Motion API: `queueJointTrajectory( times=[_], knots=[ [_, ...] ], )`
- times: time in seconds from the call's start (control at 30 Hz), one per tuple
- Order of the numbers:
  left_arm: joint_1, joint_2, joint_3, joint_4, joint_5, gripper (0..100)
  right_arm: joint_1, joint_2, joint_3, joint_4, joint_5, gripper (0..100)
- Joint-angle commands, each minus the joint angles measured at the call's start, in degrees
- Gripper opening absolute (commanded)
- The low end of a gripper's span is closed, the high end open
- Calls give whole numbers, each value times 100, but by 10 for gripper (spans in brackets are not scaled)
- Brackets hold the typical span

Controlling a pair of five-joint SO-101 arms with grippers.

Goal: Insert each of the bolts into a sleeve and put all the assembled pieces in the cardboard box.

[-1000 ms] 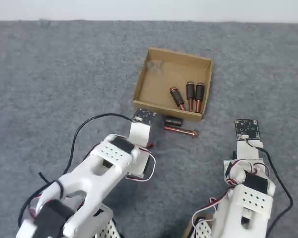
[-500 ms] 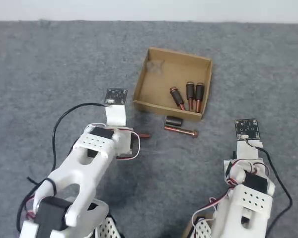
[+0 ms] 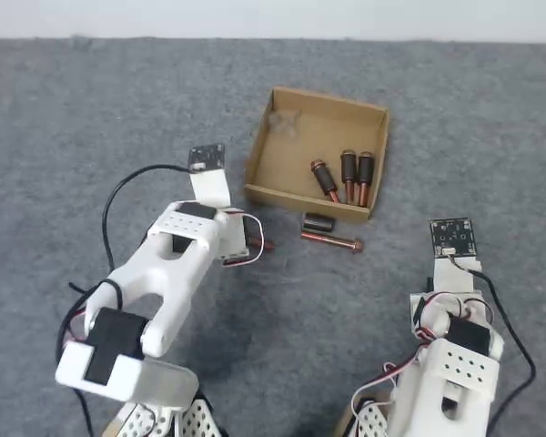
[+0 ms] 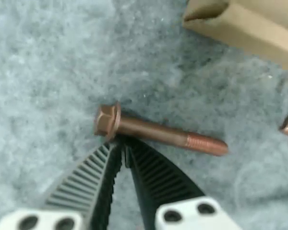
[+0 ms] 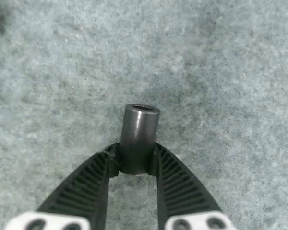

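- High view: the cardboard box [image 3: 305, 202] sits at the far middle of the grey felt table [image 3: 91, 109]. Three assembled pieces [image 3: 348, 173] lie side by side in its right half.
- Just in front of the box's near wall lies a loose sleeve [image 3: 318, 223], short and black. A loose bolt [image 3: 330, 240] lies flat just beside it, on the side nearer the arms.
- The left arm [image 3: 177, 273] stretches toward the box's near left corner, and the end of a second bolt [image 3: 262, 246] peeks out from under its wrist.
- The right arm [image 3: 455, 350] stands well apart on the right.
- Left wrist view: the left gripper [image 4: 122, 143] has its jaws pinched together with nothing between them. The tips rest right against the second bolt [image 4: 158, 134], just behind its hex head. That bolt lies flat on the felt, with the box's corner [image 4: 240, 24] beyond it.
- Right wrist view: the right gripper [image 5: 134, 163] is clamped on the held sleeve [image 5: 139, 129], a black tube with its open bore facing away from the jaws. Whether the tube's far end touches the felt is hard to say.
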Motion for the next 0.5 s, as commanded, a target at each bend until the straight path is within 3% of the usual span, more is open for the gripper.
queueJointTrajectory(
  times=[0.0, 0.2, 0.47],
  knots=[
    [-44, -167, -374, 35, 607, 11, -48, -215, -35, -92, 114, 7],
    [-53, -448, -365, -677, 1591, 12, -48, -215, -35, -84, 114, 7],
    [-79, -114, -365, -1574, 2048, 12, -48, -215, -35, -84, 114, 7]
  ],
)
